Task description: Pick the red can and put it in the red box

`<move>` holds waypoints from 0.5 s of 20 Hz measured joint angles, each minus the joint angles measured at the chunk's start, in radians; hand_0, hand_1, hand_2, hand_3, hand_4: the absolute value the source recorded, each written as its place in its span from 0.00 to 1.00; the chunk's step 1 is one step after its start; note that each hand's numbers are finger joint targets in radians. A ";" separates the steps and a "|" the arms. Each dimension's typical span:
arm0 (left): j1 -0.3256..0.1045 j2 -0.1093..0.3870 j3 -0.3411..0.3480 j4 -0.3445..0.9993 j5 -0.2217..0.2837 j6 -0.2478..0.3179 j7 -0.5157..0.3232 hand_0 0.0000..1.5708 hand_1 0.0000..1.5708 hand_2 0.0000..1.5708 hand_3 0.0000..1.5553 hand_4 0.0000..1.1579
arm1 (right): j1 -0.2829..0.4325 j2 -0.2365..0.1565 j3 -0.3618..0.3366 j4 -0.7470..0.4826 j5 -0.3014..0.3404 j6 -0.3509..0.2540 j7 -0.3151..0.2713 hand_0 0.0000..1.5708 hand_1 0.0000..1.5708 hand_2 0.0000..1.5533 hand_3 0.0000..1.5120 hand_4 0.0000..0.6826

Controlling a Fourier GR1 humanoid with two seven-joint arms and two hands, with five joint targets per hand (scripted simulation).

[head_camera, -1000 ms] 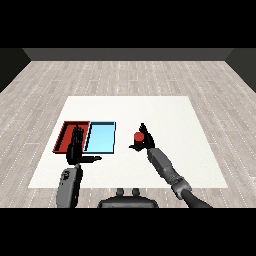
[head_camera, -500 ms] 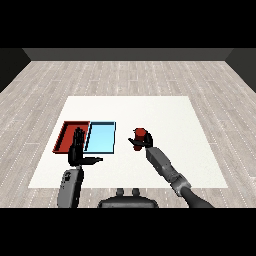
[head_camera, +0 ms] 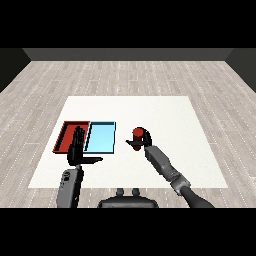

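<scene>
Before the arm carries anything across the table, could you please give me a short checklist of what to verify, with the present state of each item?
1. Right hand curled round the red cylindrical can: ok.
2. Can lifted off the white table: cannot tell.
3. Shallow red rectangular tray holds nothing that shows: ok, though the left hand covers part of it.
4. Light blue rectangular tray lies between can and red tray, so the carry must pass over it: ok, noted.
5. Left hand, fingers straight, stands in front of the red tray's near edge: not ok, possibly in the path.

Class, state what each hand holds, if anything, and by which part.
The right hand curls round the red can at its side; the left hand holds nothing.
</scene>
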 measured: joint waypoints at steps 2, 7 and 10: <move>-0.007 0.003 0.001 0.013 -0.001 -0.006 -0.008 0.00 0.00 0.00 0.00 0.00 | 0.004 -0.003 0.003 -0.039 0.020 -0.012 0.005 0.91 0.91 0.92 0.90 0.92; -0.007 -0.003 -0.027 -0.019 -0.010 -0.003 0.033 0.00 0.00 0.00 0.00 0.00 | 0.035 -0.042 0.014 -0.209 0.075 -0.059 0.062 0.91 0.91 0.92 0.91 0.91; -0.011 -0.007 -0.054 -0.020 -0.024 0.008 0.043 0.00 0.00 0.00 0.00 0.00 | 0.082 -0.069 0.022 -0.341 0.105 -0.078 0.104 0.93 0.93 0.93 0.92 0.94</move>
